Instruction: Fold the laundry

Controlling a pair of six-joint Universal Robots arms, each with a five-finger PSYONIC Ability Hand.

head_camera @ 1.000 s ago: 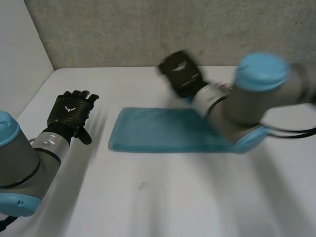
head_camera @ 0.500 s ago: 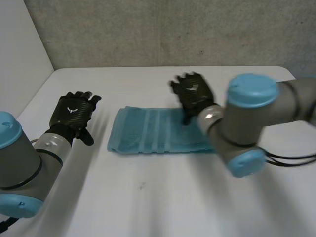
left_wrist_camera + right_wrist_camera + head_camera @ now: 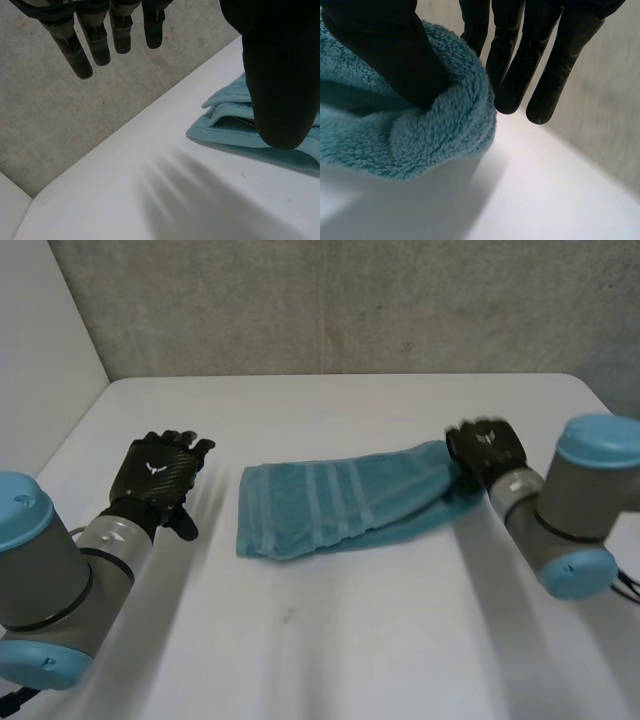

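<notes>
You had the teal towel (image 3: 330,505) lying folded into a long strip across the middle of the white worktop (image 3: 330,650), running from left to right. Its left end lay flat, with woven bands crossing it. Its right end narrowed and ran up toward the worktop's right edge, into your right hand (image 3: 487,450).

In the right wrist view that hand was clamped on the towel. The thumb (image 3: 385,45) was pushed into a rolled fold of the pile. The fingers (image 3: 520,70) reached down nearly straight on the other side of the fold, so the towel's end sat pinched between thumb and fingers. The bunched end hung just off the worktop there.

Your left hand (image 3: 155,472) was over the left part of the worktop, near the left edge and well apart from the towel's left end. It held nothing. Its wrist view showed the fingers (image 3: 97,42) straight and spread apart above bare worktop, and the thumb (image 3: 280,75) stood away from them. The towel's layered left end (image 3: 225,120) lay past the thumb, untouched.

A grey wall (image 3: 330,300) ran along the worktop's far edge.
</notes>
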